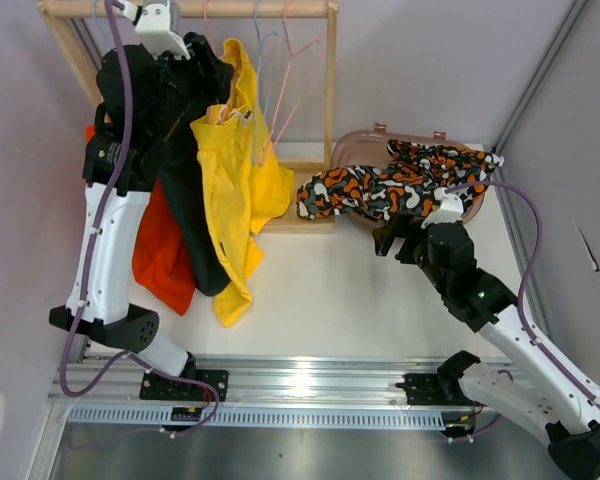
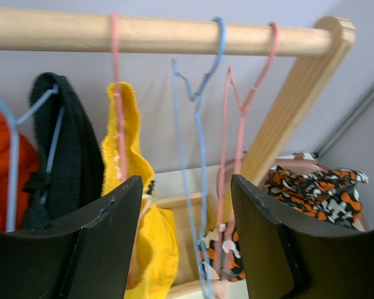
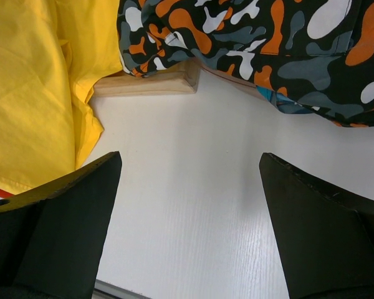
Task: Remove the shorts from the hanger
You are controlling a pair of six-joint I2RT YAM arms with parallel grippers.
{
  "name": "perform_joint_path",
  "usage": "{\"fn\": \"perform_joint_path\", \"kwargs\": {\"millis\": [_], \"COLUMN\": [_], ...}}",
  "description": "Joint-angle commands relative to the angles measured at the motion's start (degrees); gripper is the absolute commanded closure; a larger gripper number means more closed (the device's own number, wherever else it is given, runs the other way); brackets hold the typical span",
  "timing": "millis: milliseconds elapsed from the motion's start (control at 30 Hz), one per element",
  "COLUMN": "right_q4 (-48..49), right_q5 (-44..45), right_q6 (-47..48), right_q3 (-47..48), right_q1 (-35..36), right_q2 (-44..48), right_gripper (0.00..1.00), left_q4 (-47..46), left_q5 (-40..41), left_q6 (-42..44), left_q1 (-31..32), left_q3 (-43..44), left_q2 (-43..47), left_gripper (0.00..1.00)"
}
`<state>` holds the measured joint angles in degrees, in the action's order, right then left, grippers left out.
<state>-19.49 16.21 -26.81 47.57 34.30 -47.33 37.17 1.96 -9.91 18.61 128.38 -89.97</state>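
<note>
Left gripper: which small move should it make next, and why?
Probably ease forward and close on the yellow shorts: the left gripper is open, facing them, and they hang on their pink hanger from the wooden rail.

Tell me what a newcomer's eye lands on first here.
Bright yellow shorts hang from the wooden rack at far left, between black shorts and bare hangers. To the right, orange-black-white patterned shorts lie draped across a brownish tub. The left pincer is open high at the rack; the right pincer is open low over the table.
</note>
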Motion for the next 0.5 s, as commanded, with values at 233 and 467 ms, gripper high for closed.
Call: {"fn": "perform_joint_path", "kwargs": {"millis": [233,467], "right_q4": [-2.3,-2.0], "right_q5": [2.4,2.6], "right_q6": [-0.4,-0.6], "right_q3": [-0.1,-0.5], "right_q1": [0.8,0.9], "right_q2": [2.2,1.1], "right_gripper": [0.01,0.01], "left_q4": [-2.8,-2.5], "left_q5": [-0.5,-5.5], "left_q6": [1.1,-0.5], "left_q1": [-6.6,-7.6], "left_q3": [-2.5,-1.4], "left_q2": [-1.1,-5.6], "left_gripper": [0.37,0.43]}}
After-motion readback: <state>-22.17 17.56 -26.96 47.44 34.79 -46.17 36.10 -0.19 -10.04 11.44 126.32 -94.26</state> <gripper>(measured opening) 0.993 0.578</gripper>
